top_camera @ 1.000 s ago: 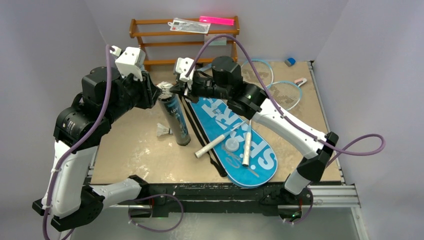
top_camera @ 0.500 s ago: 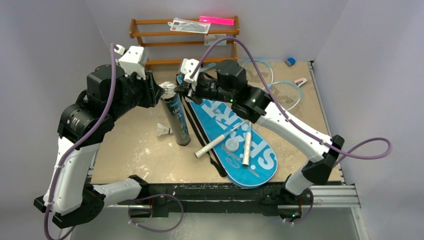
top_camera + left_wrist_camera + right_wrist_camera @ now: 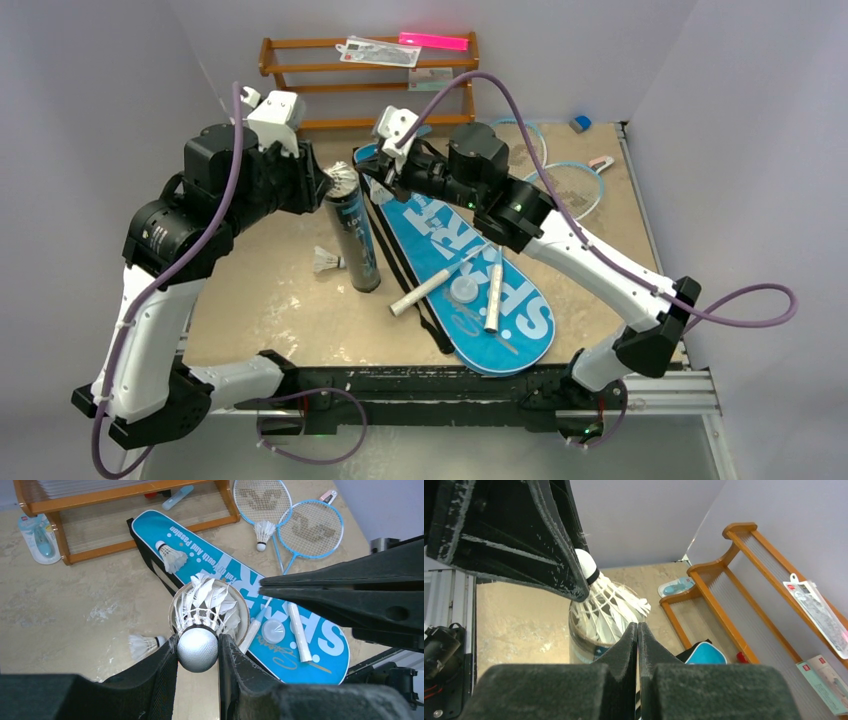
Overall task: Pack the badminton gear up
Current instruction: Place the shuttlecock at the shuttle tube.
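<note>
Packing had barely started. The left gripper (image 3: pixel 197 650) was clamped on the round cork of one shuttlecock (image 3: pixel 205 605), holding it over the black tube (image 3: pixel 350 235), which stood upright on the table (image 3: pixel 260 300) just left of the bag. Its feathers sat at the tube's mouth and looked partly inside, though not seated. The right gripper (image 3: pixel 638 630) hung right beside those feathers with its jaws pressed together and nothing between them.

Everything else lay unpacked. One loose shuttlecock (image 3: pixel 325 262) lay on the table beside the tube's foot, another (image 3: pixel 170 556) on the far end of the blue bag (image 3: pixel 520 320), and a third (image 3: pixel 262 532) against the racket heads. The two rackets (image 3: pixel 310 527) rested outside the bag – heads on the table, white handles across its lettered face – with a small round cap (image 3: pixel 273 630) between the handles, probably the tube's lid.

By my reading, what was left was pushing this shuttlecock home, loading the other three, capping the tube, and getting rackets and tube into the bag – whether the bag was open I could not tell
</note>
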`<state>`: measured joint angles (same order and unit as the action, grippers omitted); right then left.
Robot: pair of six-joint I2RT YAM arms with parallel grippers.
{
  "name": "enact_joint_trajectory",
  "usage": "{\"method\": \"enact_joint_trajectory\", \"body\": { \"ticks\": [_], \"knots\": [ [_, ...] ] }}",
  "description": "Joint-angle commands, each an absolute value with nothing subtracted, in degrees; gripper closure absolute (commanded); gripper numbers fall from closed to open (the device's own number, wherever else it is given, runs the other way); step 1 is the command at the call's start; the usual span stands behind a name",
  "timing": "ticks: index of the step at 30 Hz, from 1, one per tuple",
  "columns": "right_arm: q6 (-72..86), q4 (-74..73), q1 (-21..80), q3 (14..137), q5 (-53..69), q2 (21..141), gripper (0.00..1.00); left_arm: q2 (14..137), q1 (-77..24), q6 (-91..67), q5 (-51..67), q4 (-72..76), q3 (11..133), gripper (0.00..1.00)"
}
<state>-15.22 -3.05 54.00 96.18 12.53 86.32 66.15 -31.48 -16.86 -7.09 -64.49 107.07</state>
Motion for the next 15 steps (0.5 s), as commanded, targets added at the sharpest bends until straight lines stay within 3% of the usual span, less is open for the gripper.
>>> {"method": "enact_joint_trajectory", "body": {
  "ticks": [1, 15],
  "knots": [
    [-14.04, -2.93, 54.10, 100.55, 12.29, 88.61, 1.00, 67.51, -31.63, -15.87, -5.95, -68.10, 109.11, 1.00],
    [-14.42, -10.01, 54.14, 109.41, 14.03, 95.67, 1.00, 64.58, -31.56, -14.11, -3.32, -64.26, 107.76, 1.00]
  ]
}}
